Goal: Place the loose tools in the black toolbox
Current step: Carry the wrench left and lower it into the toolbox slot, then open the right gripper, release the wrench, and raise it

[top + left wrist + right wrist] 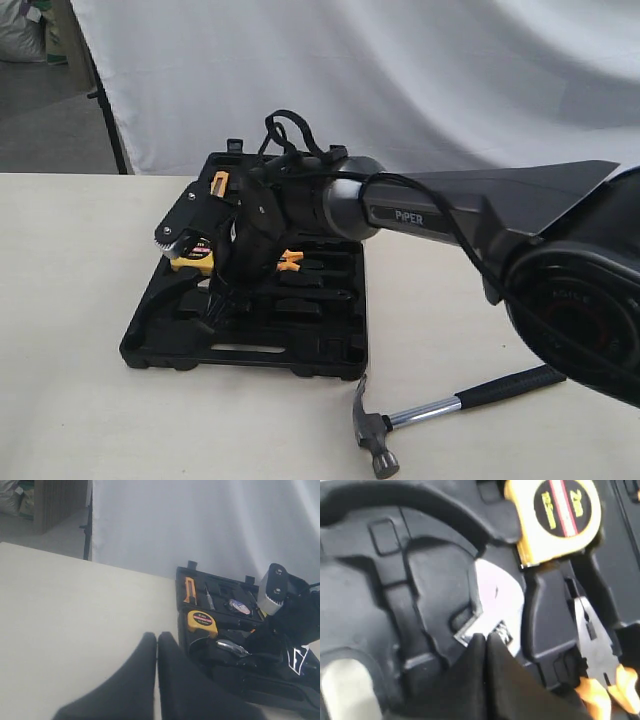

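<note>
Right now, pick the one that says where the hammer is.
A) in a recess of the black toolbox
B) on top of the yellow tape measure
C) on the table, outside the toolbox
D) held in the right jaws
C: the hammer lies flat on the table beside the front corner of the open black toolbox, outside it.
</note>
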`<state>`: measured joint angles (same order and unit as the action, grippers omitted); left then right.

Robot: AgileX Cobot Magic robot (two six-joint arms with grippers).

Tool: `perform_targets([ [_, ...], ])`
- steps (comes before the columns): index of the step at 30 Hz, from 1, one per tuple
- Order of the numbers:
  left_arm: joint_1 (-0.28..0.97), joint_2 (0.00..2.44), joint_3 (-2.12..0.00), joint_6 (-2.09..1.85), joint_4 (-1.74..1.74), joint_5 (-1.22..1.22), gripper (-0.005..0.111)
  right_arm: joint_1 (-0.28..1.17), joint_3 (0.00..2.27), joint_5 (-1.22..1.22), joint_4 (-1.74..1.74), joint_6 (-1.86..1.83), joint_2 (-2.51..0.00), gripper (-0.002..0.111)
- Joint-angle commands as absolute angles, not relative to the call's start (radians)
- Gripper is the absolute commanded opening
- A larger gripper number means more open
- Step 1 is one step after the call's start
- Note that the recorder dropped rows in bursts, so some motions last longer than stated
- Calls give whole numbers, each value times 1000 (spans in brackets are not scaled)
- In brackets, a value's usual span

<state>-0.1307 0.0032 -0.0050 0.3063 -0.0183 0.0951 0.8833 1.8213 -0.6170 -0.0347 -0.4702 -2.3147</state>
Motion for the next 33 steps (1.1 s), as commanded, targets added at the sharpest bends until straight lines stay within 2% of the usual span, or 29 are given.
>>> perform_targets([
  [1,-156,0,-8,311,-23,88,1,882,1826,-611,-27,-467,-2287,-1],
  [15,-156,0,-8,311,-23,88,1,863,1824,-633,0,-425,-2329,-1],
  [21,-156,0,-8,311,-23,88,1,911,1826,-556,17,-454,-2356,-1],
  [33,-156,0,-8,311,-23,88,1,920,1837,-583,-38,-467,-2262,-1],
])
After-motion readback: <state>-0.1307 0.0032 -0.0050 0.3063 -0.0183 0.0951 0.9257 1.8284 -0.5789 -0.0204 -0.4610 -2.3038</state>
